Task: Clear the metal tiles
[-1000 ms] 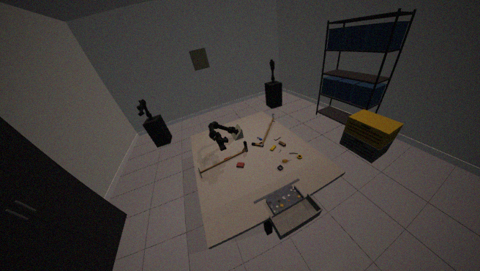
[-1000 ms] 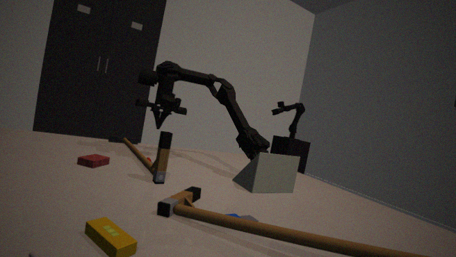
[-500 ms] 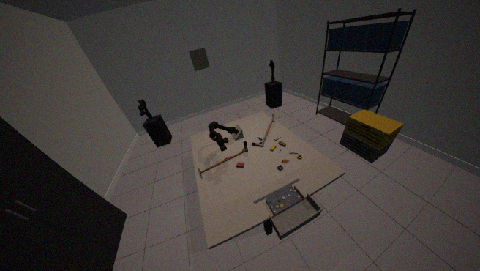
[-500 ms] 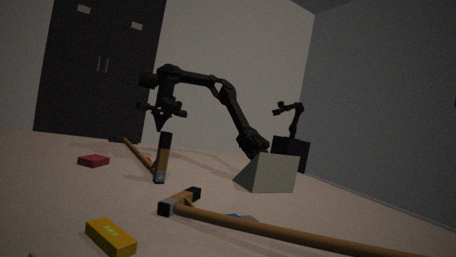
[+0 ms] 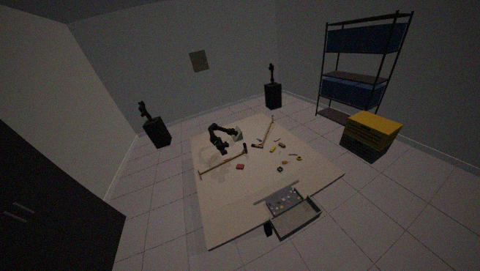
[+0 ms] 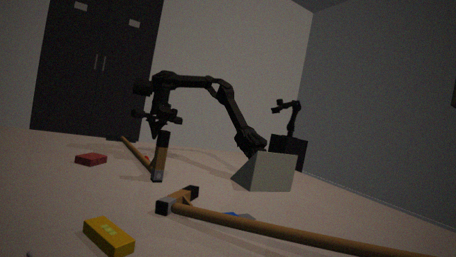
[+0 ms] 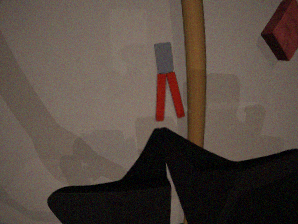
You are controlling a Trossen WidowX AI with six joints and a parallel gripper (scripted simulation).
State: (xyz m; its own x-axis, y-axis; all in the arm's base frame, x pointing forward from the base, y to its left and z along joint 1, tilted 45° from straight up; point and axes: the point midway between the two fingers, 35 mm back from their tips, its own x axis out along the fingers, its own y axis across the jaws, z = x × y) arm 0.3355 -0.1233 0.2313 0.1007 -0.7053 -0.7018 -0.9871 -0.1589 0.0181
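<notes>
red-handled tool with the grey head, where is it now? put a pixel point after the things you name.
Wrist view: the small tool with red handles and flat grey head (image 7: pixel 163 57) lies left of the round wooden pole (image 7: pixel 195 70), just beyond the black fingertips.
</notes>
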